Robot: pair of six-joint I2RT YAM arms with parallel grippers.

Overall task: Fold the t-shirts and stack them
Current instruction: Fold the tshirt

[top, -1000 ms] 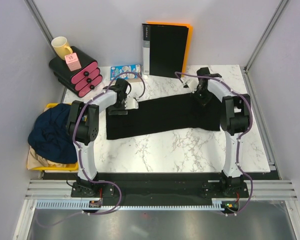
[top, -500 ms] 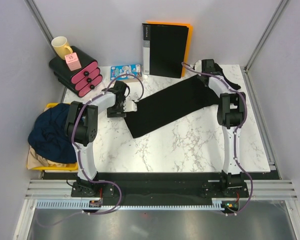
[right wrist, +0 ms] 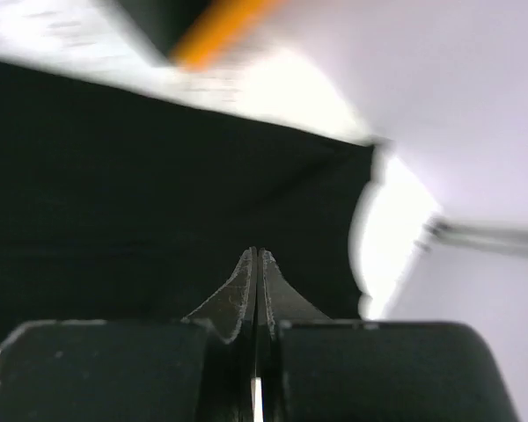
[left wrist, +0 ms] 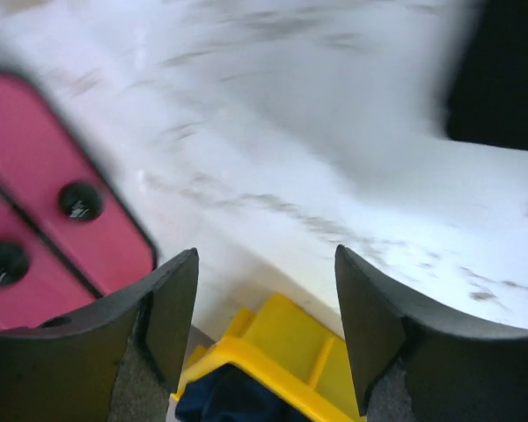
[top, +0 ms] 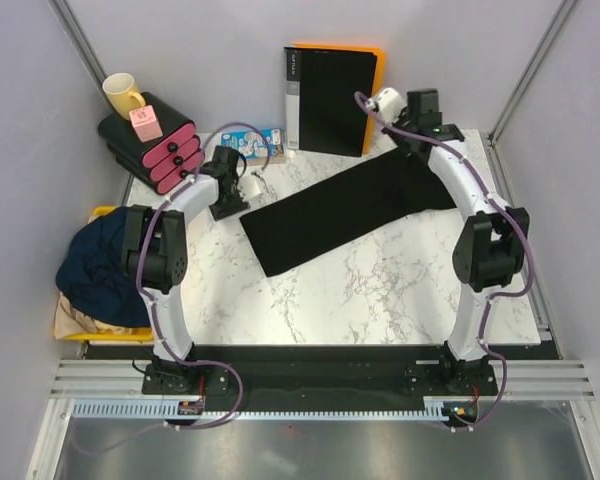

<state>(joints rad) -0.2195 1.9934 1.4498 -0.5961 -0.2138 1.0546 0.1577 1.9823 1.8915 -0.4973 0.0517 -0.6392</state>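
The right claw (right wrist: 257, 257), its two fingers pressed flat together, hangs at the far right corner over one end of the black cloth t-shirt (top: 335, 210); whether any cloth is pinched cannot be told. That shirt lies as a long strip slanting across the white marbled table (top: 380, 290). The left claw (left wrist: 264, 264) stands apart and empty near the strip's other end, and the dark navy t-shirt (top: 105, 262) is heaped in the yellow plastic bin (left wrist: 286, 338) at the table's left.

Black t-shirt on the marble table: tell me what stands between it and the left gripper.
Nothing visible does. The open left gripper hangs close to the black cloth t-shirt at its left end, with only bare white marble tabletop between them.
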